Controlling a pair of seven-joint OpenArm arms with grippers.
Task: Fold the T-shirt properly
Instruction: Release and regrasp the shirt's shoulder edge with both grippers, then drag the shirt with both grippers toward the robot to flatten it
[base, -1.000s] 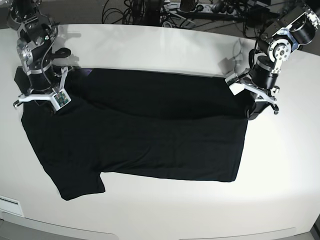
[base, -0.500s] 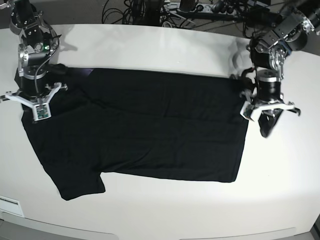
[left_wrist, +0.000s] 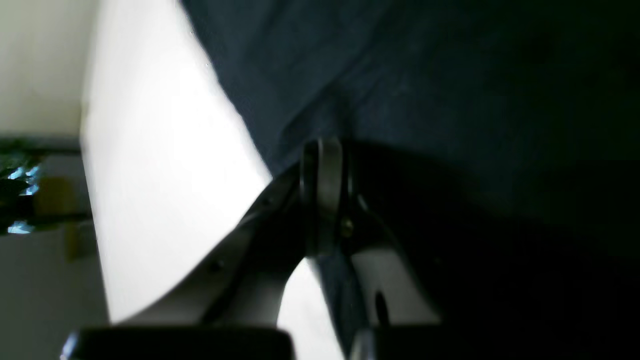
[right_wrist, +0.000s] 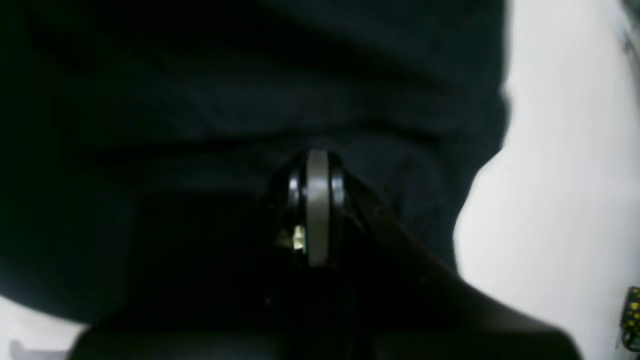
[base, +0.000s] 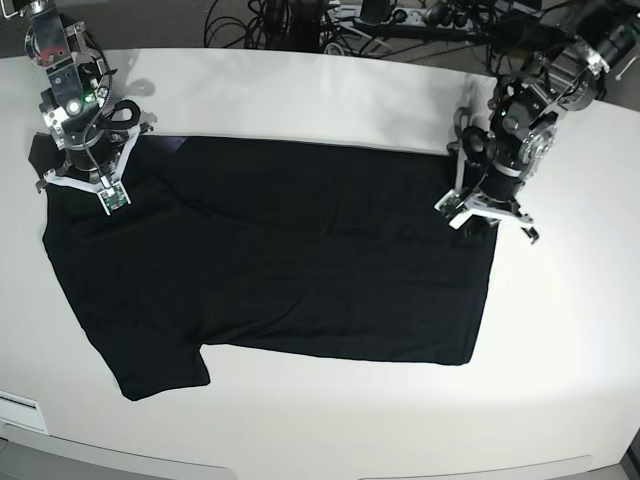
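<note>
While the T-shirt (base: 290, 260) lies spread flat and dark side up across the middle of the white table (base: 330, 95), both arms sit at its far corners. On the right of the base view, the left gripper (base: 487, 210) hovers above the shirt's upper corner by the edge of the cloth; its wrist camera shows the fingers (left_wrist: 322, 195) drawn together, tips over the dark fabric (left_wrist: 425, 75) with a small pucker rising just above them, and a strip of cloth running down between the finger bases, but it is not clamped on the shirt. On the left of the base view, the right gripper (base: 88, 185) hovers above the shoulder area near the sleeve; its wrist camera shows the fingers (right_wrist: 316, 200) closed against each other with wrinkled cloth (right_wrist: 250, 90) below the tips, not pinching the shirt there. One short sleeve (base: 160, 375) points toward the near edge of the table. Cables (base: 300, 20) lie tangled beyond the far edge
</note>
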